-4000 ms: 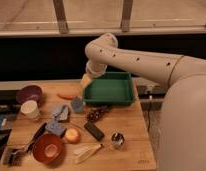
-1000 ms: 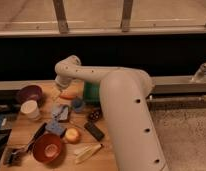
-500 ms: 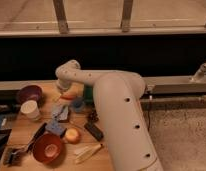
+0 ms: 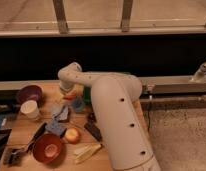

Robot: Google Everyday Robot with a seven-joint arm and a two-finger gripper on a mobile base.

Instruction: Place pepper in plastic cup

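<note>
Hovering just above the pepper [image 4: 71, 95] is the gripper [image 4: 66, 90]; its grip cannot be told. The pepper looks slim, orange-red.

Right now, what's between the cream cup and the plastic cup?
Camera view: a crumpled blue-grey item lies there; the end effector is just behind the plastic cup.

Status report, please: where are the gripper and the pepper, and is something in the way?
Gripper low, right at the pepper. Pepper not in plastic cup; cup close by, front-right. Nothing seen between them.
</note>
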